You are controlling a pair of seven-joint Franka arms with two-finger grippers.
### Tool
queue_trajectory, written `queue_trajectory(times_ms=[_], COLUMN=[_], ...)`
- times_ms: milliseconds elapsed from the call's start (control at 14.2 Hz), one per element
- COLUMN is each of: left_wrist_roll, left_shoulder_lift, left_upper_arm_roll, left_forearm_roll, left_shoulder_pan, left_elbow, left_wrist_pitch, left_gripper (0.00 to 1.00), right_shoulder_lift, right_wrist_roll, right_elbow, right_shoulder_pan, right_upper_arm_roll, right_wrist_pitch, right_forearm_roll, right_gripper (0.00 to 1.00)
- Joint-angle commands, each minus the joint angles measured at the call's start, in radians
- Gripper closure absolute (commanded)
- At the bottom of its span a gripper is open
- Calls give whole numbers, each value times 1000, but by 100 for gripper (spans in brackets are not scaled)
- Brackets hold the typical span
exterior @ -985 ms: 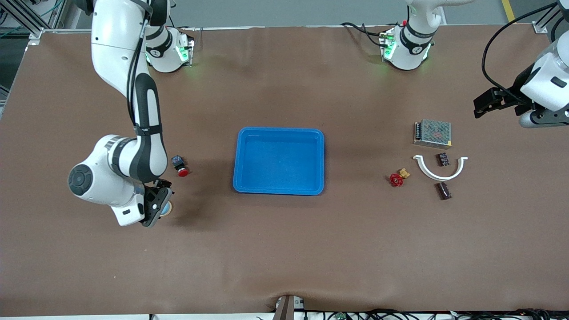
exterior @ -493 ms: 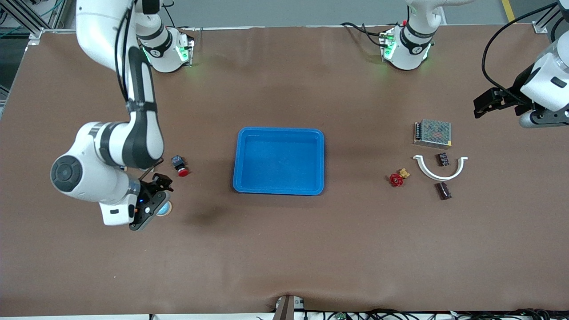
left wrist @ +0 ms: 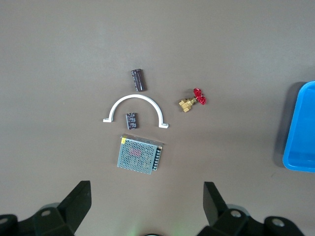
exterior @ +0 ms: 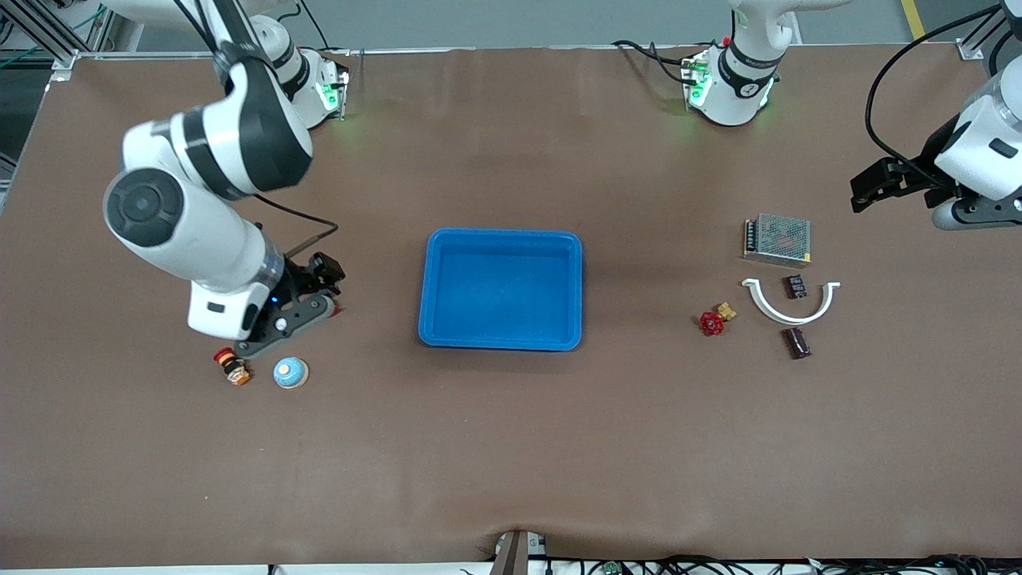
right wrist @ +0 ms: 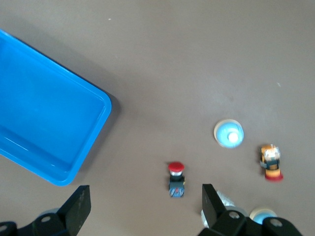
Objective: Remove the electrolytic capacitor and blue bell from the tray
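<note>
The bell, a small blue dome on a pale base, stands on the brown table toward the right arm's end; it also shows in the right wrist view as the bell. My right gripper hangs open and empty above a red-capped push button, apart from the bell. The capacitor, a dark cylinder, lies toward the left arm's end, nearer the front camera than a white arc. In the left wrist view the capacitor lies beside the arc. My left gripper waits open, high at the table's end.
A blue tray sits mid-table. Near the capacitor are a red-handled valve, a mesh-covered power supply and a small dark component inside the arc. An orange and red button lies beside the bell.
The right arm has risen and drawn back toward its base, off the bell. The bell, partly hidden before, and the orange and red button, hidden before, now show. The left arm has not moved.
</note>
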Motion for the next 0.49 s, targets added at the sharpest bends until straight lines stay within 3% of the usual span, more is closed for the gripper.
queue_trajectory(times_ms=[0, 211, 422], left_wrist_roll=[17, 17, 17], left_shoulder_lift=[-6, -6, -6], left_upper_arm_roll=[5, 5, 5], left_forearm_roll=[-19, -19, -19], left_shoulder_pan=[0, 0, -3], left_elbow=[-3, -3, -3], left_wrist_pitch=[2, 0, 0], left_gripper=[0, 0, 0], right_shoulder_lift=[-79, -163, -254], right_wrist_roll=[198, 266, 253], right_elbow=[-24, -24, -23], right_shoulder_pan=[-153, -238, -327], right_upper_arm_roll=[186, 245, 248], right_wrist_pitch=[-44, -90, -150], right_forearm_roll=[-71, -71, -71], right_gripper=[0, 0, 0])
